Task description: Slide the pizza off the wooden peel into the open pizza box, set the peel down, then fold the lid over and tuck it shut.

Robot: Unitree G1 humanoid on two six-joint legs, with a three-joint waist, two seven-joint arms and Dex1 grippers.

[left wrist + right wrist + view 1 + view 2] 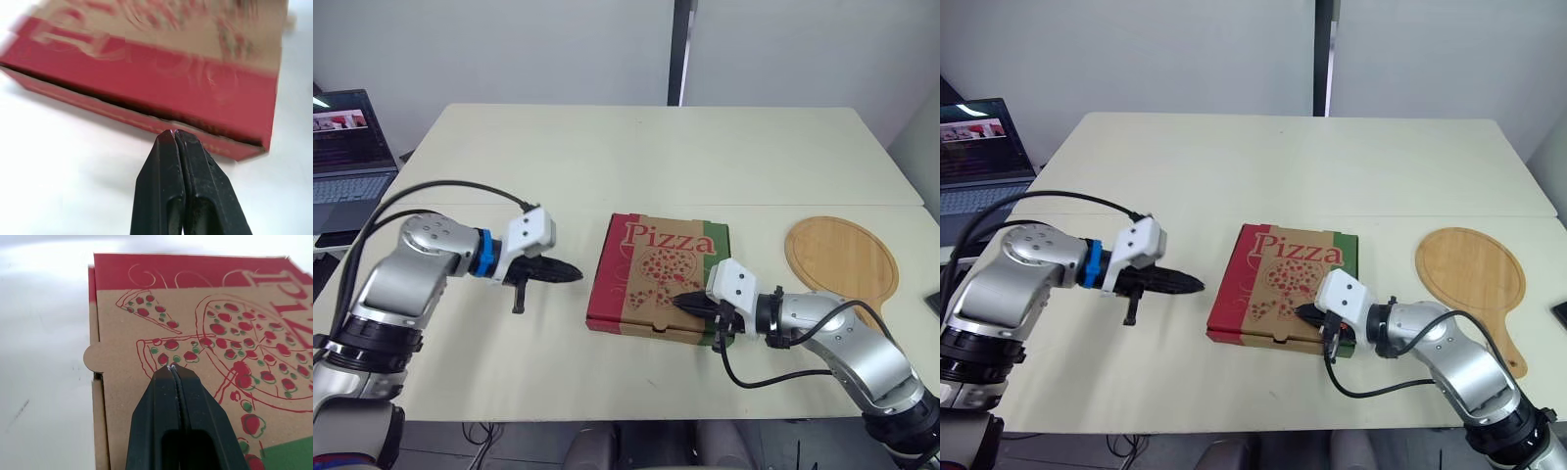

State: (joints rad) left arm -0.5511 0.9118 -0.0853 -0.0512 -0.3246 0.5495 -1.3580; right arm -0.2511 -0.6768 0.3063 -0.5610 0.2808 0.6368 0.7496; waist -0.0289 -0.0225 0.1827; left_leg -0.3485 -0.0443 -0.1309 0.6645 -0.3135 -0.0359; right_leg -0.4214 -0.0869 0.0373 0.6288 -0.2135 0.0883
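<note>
The pizza box (pixel 658 269) lies on the table with its printed lid down flat; the pizza is hidden. The bare wooden peel (pixel 842 258) rests on the table to the box's right. My right gripper (pixel 683 303) is shut with nothing in it, its tip resting on the lid near the box's front edge (pixel 172 368). My left gripper (pixel 570 273) is shut and empty, just left of the box's red side wall (pixel 161 93), a small gap away.
An open laptop (pixel 347 147) sits at the far left beside the table. A dark object (pixel 933 302) lies at the right edge. The cream table (pixel 636 157) stretches back behind the box.
</note>
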